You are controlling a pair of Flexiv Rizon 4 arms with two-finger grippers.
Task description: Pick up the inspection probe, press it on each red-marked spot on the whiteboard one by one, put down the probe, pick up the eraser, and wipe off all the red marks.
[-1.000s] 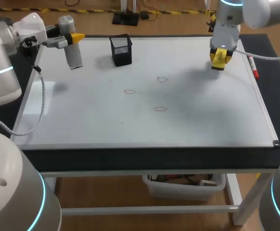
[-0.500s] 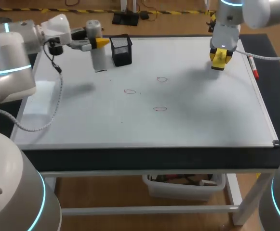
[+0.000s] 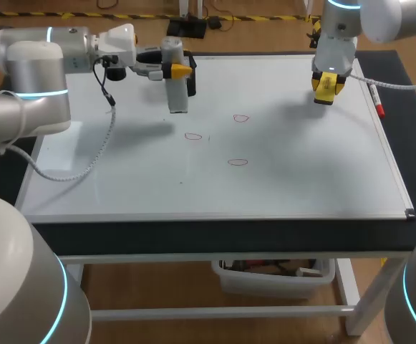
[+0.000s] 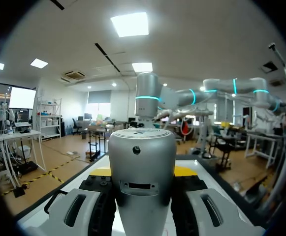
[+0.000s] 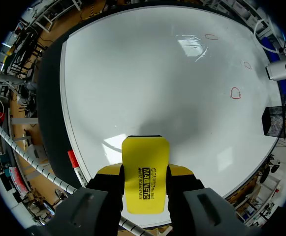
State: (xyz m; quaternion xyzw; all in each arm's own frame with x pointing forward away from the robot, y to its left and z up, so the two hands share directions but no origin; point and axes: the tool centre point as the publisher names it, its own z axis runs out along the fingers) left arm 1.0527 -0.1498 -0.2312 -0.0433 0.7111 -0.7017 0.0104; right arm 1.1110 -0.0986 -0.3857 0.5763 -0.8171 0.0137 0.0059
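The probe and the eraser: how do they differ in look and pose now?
The probe is a grey cylinder; the eraser is a flat yellow block. The probe hangs upright in the left gripper, near the black mesh holder; the eraser sits in the right gripper, over the far right of the whiteboard. Both are gripped, off the red marks.

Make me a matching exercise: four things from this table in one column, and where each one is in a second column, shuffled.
1. inspection probe
2. eraser
3. red marker
4. mesh cup

A. lying along the right edge of the whiteboard
B. held in the right gripper
C. standing at the whiteboard's far edge
D. held in the left gripper

Pairs: 1-D, 2-B, 3-A, 4-C.
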